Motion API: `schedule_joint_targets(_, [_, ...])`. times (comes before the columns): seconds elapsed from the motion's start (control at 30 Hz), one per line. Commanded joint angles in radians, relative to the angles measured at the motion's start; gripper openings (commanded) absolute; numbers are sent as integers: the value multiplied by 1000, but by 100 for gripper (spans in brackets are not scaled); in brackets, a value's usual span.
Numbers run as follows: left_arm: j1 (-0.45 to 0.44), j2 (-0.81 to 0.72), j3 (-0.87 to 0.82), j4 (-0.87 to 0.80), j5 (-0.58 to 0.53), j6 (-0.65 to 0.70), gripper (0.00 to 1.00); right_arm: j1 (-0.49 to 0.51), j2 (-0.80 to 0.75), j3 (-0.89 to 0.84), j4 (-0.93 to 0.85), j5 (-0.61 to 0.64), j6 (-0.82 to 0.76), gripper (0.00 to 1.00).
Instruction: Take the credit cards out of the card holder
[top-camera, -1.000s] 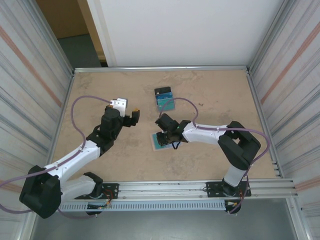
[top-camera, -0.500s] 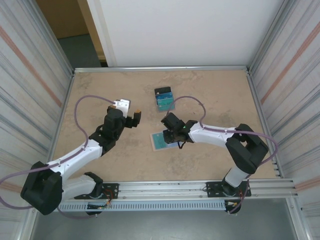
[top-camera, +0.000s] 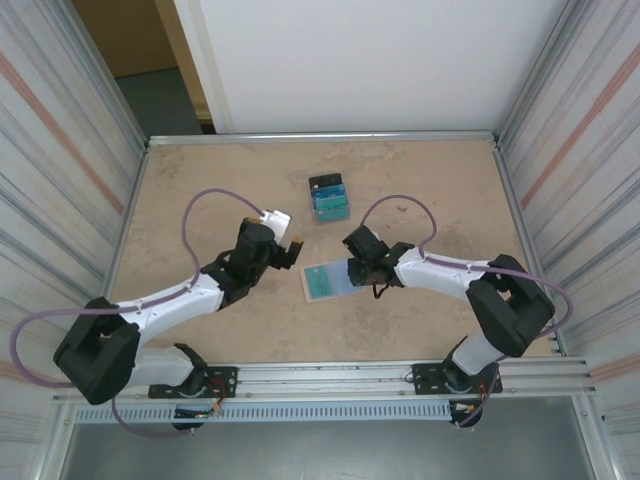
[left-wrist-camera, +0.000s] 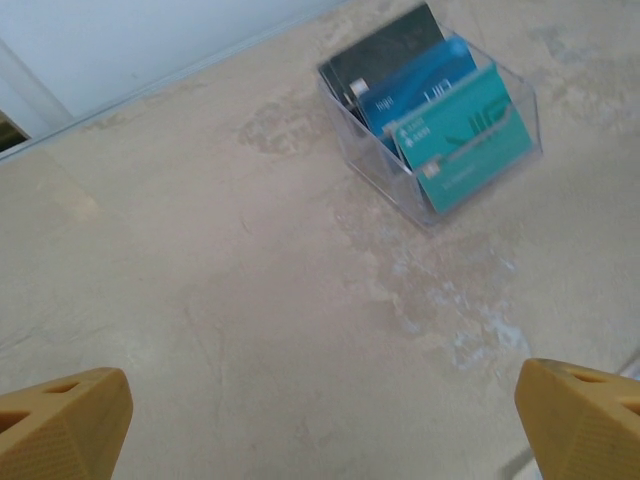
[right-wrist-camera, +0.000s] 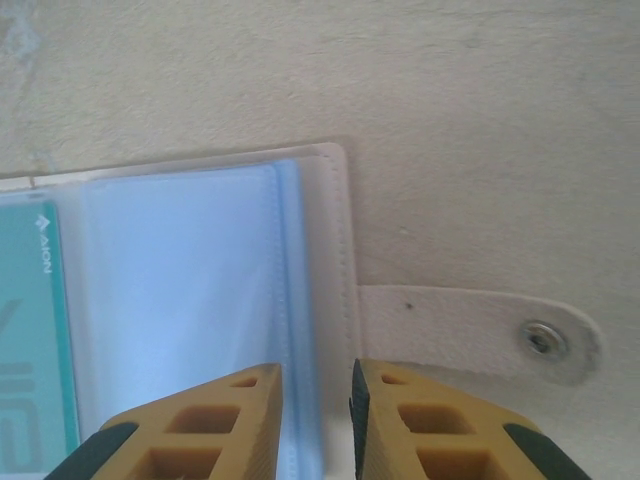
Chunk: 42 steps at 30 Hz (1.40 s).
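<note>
Card holder (top-camera: 325, 281) lies open flat on the table (top-camera: 200, 190) between the arms, judged limp, its teal card (right-wrist-camera: 30, 340) stiff, slick, best pinched at its edge; right gripper (right-wrist-camera: 312, 372) near-closed over the holder's tab-side border, grip indeterminate; left gripper (left-wrist-camera: 325, 415) spread.

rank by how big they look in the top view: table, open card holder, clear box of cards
1. table, by far
2. card holder and clear box look about alike; the right gripper covers the holder's end, so unranked
</note>
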Motion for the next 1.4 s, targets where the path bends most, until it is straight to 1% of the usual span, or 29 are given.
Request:
schedule_joint_targets(0.0, [-24,21,30,-70,-36,20,99,-17,-70,-15,-27,32,39,26])
schedule_joint_targets(0.17, [-62,63,21,-106,-11,-8,99,-34,-116,-21,-22,11,47,27])
schedule_joint_targets(0.23, [-82,86,17,-103,10,-10,99,-36,-127,-20,-6,-19,47,27])
schedule_joint_targets(0.37, [-116,140,11,-78,3,-13,99,-36,-122,-11,42,-111,49,28])
schedule_joint_targets(0.63, [-116,211,5,-38,31,-44,99,-36,-73,17,100,-262,60,29])
schedule_joint_targets(0.93, [-116,259,2,-42,6,-47,99,-37,3,39,155,-375,73,26])
schedule_joint_targets(1.17, [-116,279,2,-53,-15,-41,99,-66,75,54,203,-505,102,24])
schedule_joint_targets(1.37, [-116,299,6,-64,-32,-37,99,-81,112,53,223,-549,122,22])
